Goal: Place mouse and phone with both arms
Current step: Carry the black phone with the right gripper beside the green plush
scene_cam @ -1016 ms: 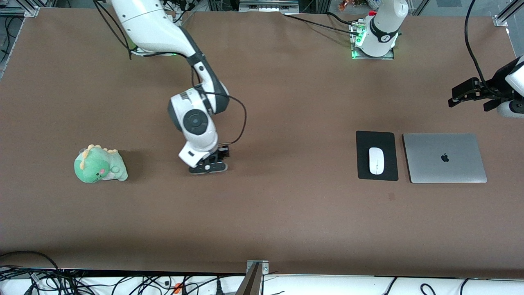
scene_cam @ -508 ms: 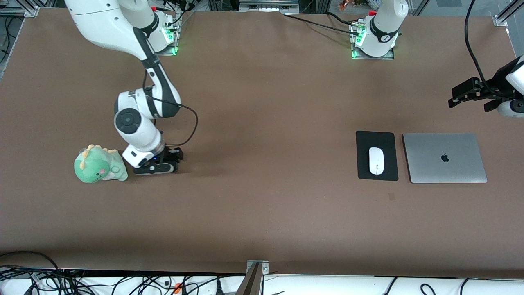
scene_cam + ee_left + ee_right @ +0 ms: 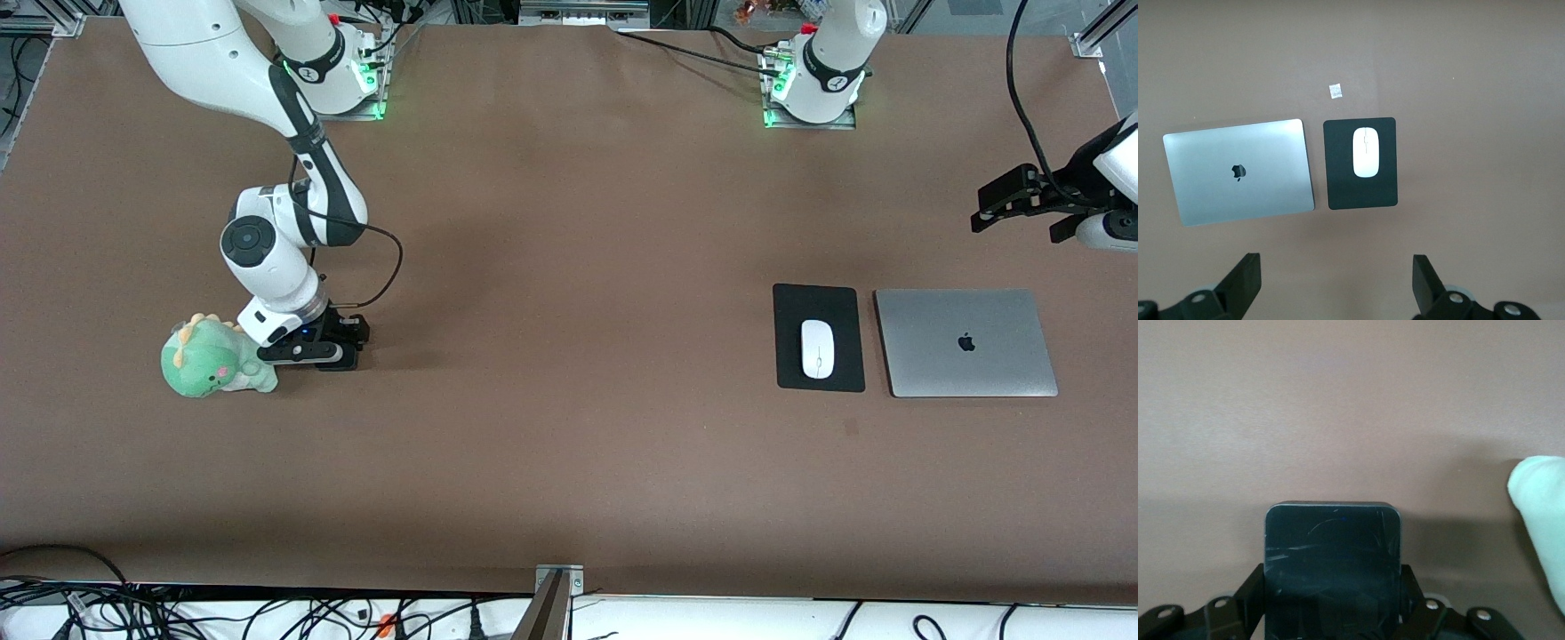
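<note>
Black and glossy, the phone sits clamped by its long edges in the right gripper at the frame's lower left beside the plush dinosaur, judged stiff, slippery and scratch-prone; the white mouse rests on its pad, while the left gripper waits wide open above.

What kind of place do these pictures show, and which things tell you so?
Most likely a robotics lab test bench. Two white arms are bolted on green-lit bases at a brown table framed in aluminium, with loose cables along its edge. The laptop and mouse look like staged props.
</note>
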Robot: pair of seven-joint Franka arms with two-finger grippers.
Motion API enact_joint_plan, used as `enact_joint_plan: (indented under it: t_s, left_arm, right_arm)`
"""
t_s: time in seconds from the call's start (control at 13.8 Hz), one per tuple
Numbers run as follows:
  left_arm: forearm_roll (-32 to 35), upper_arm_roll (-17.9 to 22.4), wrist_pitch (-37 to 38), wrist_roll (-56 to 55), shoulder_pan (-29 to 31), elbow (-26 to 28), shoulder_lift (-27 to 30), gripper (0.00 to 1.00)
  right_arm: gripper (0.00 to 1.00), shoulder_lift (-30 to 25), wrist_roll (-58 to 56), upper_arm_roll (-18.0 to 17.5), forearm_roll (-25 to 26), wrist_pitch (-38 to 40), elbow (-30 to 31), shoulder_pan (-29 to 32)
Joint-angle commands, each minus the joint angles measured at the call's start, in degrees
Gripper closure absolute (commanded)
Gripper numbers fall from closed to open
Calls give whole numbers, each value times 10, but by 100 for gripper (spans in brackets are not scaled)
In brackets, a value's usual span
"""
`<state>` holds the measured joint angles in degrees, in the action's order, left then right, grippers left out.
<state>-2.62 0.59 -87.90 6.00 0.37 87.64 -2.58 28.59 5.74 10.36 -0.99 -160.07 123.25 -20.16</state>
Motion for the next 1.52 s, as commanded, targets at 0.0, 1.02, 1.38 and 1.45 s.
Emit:
enact_joint_plan:
  t_s: [0.0,1.02,1.38,1.45]
  left_arm:
    - [12,-2,7,3,0,-14,-3,0]
    - [45,-33,15,0,-5,-13,-1,0]
    - [45,-32,16,0,-5,-13,-1,0]
    - [45,-32,16,0,-5,-13,-1,0]
  right_arm:
    - [73,1,-17,-5,-1,-16,2,14]
    - [0,-54,-29,4,-80,339,-202,15]
    - [0,-147,-96,51,-77,450,-202,15]
    - [0,-166,-98,64,-75,475,-203,14]
